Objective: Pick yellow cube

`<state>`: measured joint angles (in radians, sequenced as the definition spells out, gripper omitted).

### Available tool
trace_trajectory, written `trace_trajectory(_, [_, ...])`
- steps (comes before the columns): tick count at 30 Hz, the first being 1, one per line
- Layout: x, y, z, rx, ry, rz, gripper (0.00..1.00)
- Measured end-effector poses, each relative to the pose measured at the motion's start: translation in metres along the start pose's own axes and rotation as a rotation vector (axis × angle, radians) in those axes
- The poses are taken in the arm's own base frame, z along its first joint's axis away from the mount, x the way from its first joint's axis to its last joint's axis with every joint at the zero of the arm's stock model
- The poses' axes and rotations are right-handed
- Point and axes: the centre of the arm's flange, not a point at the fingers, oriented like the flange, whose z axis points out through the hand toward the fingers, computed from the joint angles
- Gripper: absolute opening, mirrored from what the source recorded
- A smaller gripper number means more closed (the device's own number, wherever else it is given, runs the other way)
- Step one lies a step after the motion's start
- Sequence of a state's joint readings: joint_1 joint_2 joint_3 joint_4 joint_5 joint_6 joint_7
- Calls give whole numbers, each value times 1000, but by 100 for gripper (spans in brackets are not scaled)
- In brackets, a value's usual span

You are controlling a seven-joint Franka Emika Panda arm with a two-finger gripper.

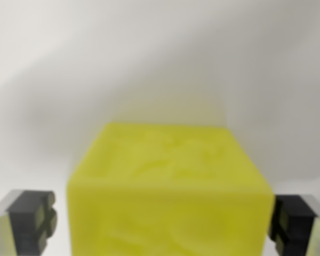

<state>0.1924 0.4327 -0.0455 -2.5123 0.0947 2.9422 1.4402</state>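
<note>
A pale grey-white surface (160, 58) fills the upper half of the wrist view, soft with blur and crossed by a broad diagonal shadow, its edges running out of frame on every side. Below it, a yellow cube (168, 192) dominates the lower centre, seen so close that the whole picture is out of focus; its top face and its near face show, while its base is cut off by the bottom edge, so where it meets the surface cannot be made out. Mottled lighter patches mark the cube's faces, but no lettering, label or brand can be read anywhere. The pincer (168, 221) straddles the cube, with one dark finger pad (34, 221) at the wrist view's left and the other (290, 221) at the wrist view's right, both cropped by the frame's lower corners. The jaws stand spread wide, each pad just beside a side face of the cube; a narrow sliver of grey appears between the left pad and the cube, and at the right the blur hides whether pad and cube touch. The pincer looks released rather than clenched, gripping nothing.
</note>
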Motion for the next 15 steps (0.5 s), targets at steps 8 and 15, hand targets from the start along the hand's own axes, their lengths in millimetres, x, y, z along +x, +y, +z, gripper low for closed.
trace_trajectory(8, [0, 0, -2, 1, -1, 1, 0])
trace_trajectory(15, [0, 0, -19, 1, 0, 1, 0])
